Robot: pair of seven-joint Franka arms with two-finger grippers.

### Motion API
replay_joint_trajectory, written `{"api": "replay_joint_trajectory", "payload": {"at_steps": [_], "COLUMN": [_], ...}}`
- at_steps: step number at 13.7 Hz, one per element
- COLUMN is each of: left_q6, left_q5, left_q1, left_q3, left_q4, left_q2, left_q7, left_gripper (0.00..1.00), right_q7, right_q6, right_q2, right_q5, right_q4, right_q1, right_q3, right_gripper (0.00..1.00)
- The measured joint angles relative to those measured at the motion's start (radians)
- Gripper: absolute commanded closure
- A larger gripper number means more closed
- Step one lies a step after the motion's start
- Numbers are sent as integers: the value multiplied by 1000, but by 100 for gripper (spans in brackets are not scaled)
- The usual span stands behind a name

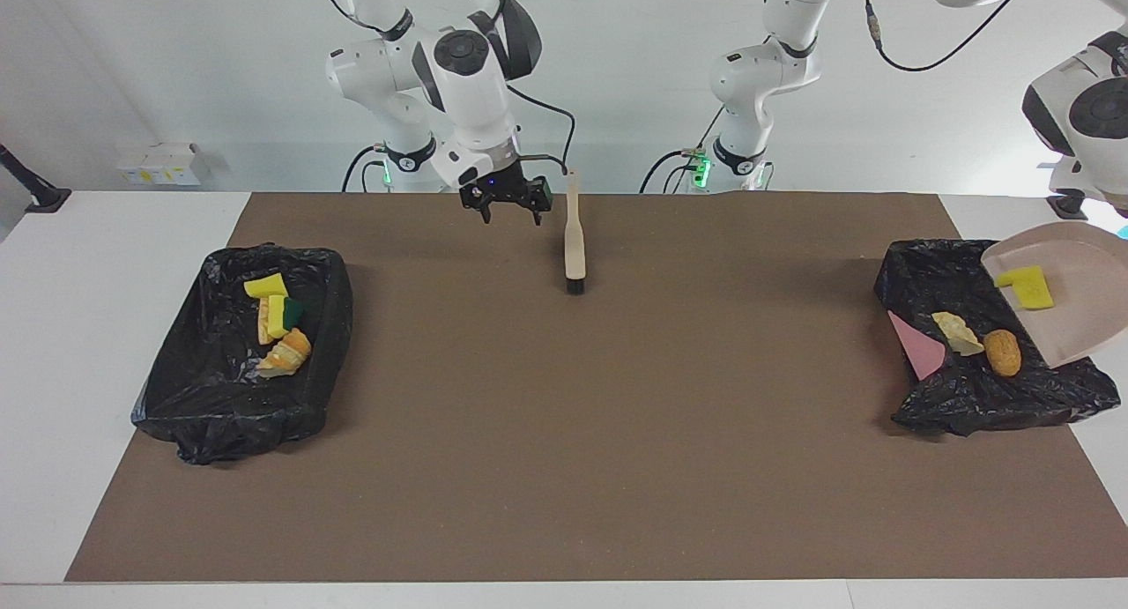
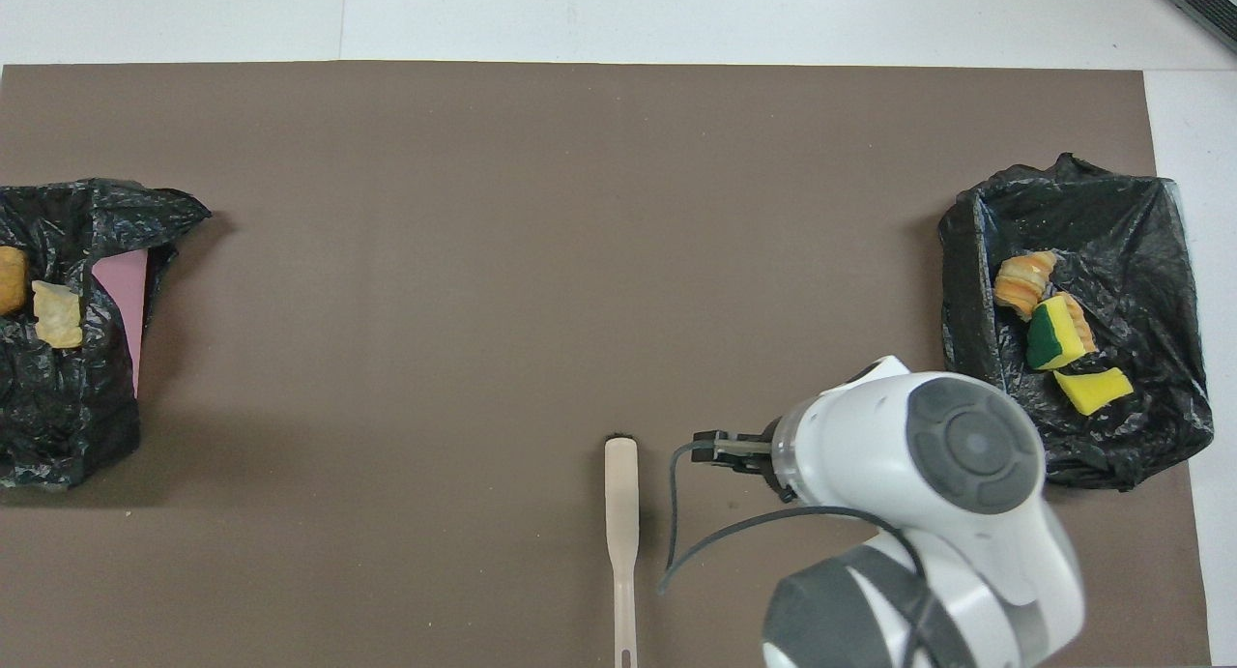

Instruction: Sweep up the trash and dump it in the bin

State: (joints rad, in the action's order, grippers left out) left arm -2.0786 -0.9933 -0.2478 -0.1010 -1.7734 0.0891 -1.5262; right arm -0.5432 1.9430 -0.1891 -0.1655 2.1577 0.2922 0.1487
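A: Where are you holding the dustpan (image 1: 1071, 300), and why tipped like that?

B: You are keeping it tilted over the bin lined with a black bag (image 1: 996, 397) at the left arm's end of the table, lip down, so the load slides off. Two pastry bits (image 1: 980, 343) are lying in that bin; one yellow sponge piece (image 1: 1027, 287) is clinging to the pan. The left gripper itself is out of the frame, partly open, and judging by the raised pan it is clamping the handle.

A: And your right gripper (image 1: 509, 207)?

B: You are hanging it over the mat (image 1: 564, 433) beside the hand brush (image 1: 574, 239), jaws spread wide and holding nothing. The brush is lying flat, bristle end away from the robots, likely because the sweeping is done.

A: The remaining trash?

B: Sponge and pastry pieces (image 1: 278, 323) are sitting in the other bag-lined bin (image 1: 238, 397) at the right arm's end. You probably need a steeper tilt for that last sponge
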Motion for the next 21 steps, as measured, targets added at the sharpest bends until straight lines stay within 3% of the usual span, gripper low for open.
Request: {"api": "replay_joint_trajectory", "payload": {"at_steps": [4,9,15,18,21], "left_q6": [74,351,602,642,643], "left_q5": [-168,-214,60,218,380], "left_q1": [39,220,426,479,491], "left_q3": [0,13,19,22,30], "left_q4": [-54,-65,-64,-63,-63], "left_q2": [-66,-86,-92,-96,-100], "left_q7": [153,327,627,797,947], "left_gripper": [100,100,100,100,100], "right_q7": [211,226,226,226,226], "right_q6": [-195,-351,-446,-486,-488], "right_q2": [-8,6,74,144,166], "right_q5": [25,140,201,229,229], "right_q4": [-187,-359,-530,-624,-650], "right_q1": [-193,-267,-352,-352,-351], "right_q3": [-4,-5,-6,-4,-2], "right_gripper": [0,0,0,0,0]}}
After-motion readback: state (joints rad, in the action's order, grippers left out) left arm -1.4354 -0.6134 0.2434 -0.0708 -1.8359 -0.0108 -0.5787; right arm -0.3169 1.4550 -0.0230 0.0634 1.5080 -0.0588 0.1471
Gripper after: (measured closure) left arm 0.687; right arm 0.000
